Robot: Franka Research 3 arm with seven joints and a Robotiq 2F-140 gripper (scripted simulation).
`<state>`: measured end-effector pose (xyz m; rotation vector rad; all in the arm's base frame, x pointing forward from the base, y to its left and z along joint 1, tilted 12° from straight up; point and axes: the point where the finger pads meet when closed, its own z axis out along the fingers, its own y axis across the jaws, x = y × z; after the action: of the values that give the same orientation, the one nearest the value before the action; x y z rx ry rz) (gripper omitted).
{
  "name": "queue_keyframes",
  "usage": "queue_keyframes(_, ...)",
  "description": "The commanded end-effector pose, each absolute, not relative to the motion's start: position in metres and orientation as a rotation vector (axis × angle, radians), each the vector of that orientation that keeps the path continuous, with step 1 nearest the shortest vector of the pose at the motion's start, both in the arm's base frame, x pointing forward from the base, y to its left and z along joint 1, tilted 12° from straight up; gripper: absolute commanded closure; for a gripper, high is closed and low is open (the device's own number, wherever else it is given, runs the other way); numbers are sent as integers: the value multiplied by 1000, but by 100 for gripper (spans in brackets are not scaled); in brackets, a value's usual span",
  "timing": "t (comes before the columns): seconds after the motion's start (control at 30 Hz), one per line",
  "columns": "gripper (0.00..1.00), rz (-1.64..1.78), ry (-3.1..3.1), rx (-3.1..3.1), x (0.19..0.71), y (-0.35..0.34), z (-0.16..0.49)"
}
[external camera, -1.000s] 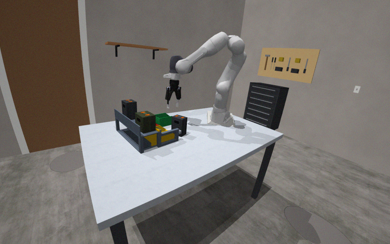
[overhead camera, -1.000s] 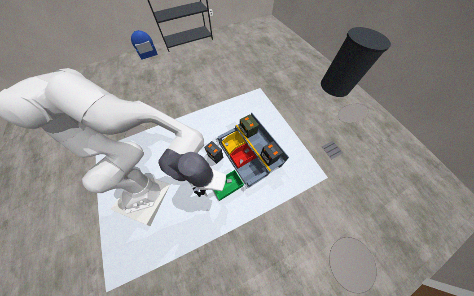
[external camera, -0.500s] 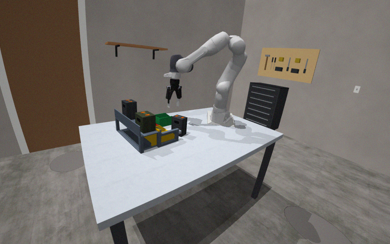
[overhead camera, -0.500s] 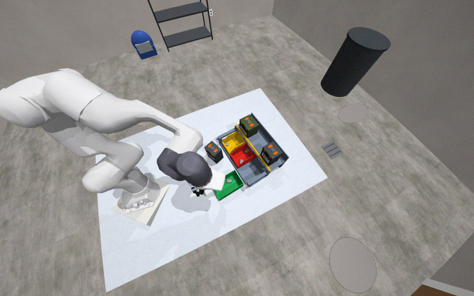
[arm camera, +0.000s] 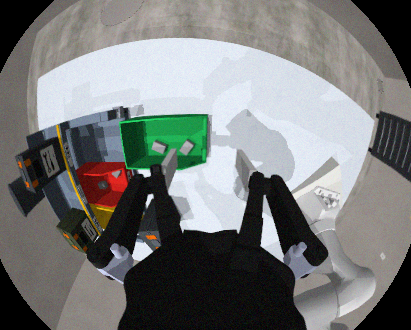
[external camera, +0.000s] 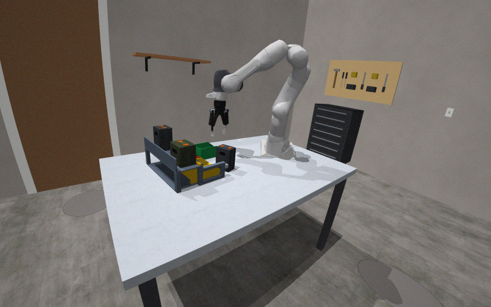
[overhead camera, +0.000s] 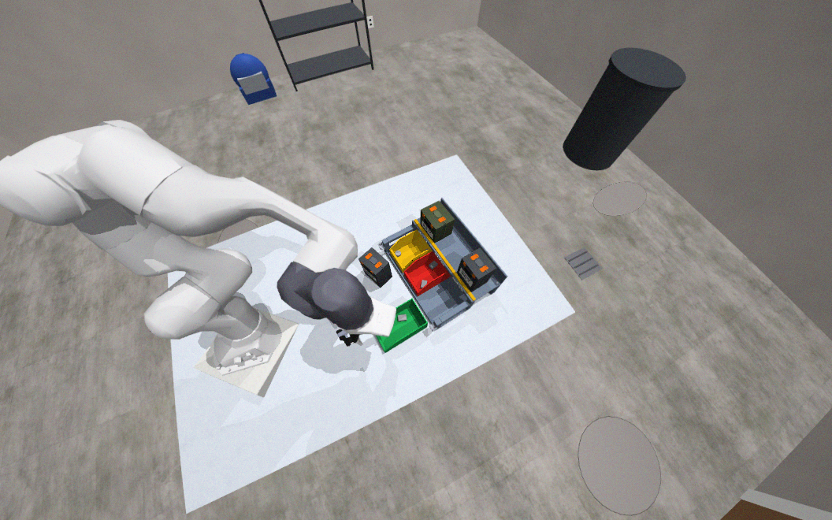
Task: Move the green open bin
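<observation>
The green open bin (overhead camera: pixel 410 328) (external camera: pixel 206 151) (arm camera: pixel 167 131) stands on its base on the table top (overhead camera: pixel 245 451) (external camera: pixel 240 205), beside the shelf. Two grey parts show in it in the wrist view. A gap between bin and shelf is hard to tell. The red bin (overhead camera: pixel 425 276) (arm camera: pixel 112 196) and yellow bin (overhead camera: pixel 414 243) (arm camera: pixel 102 216) sit side by side on the shelf (overhead camera: pixel 440 303) (external camera: pixel 159 154) (arm camera: pixel 84 140), looking level, open fronts toward the robot's side. My gripper (external camera: pixel 218 133) (arm camera: pixel 206 157) is partly open and empty, high above the table, off the green bin's robot side.
A dark box (overhead camera: pixel 375 268) (external camera: pixel 225 156) (arm camera: pixel 151 237) stands on the table in front of the shelf, near the yellow bin. An olive box (overhead camera: pixel 437 221) (external camera: pixel 182 153) (arm camera: pixel 78 230) and another dark box (overhead camera: pixel 476 269) (external camera: pixel 162 137) (arm camera: pixel 34 165) stand on the shelf unit behind the yellow rail.
</observation>
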<state>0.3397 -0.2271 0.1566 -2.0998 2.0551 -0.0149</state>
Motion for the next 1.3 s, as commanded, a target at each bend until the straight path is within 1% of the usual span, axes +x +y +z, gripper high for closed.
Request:
queue_keyframes(0.0,43,-15,2056,-2100,340,-227,156)
queue_keyframes(1.27,43,-17,2058,-2099,343,-227,149)
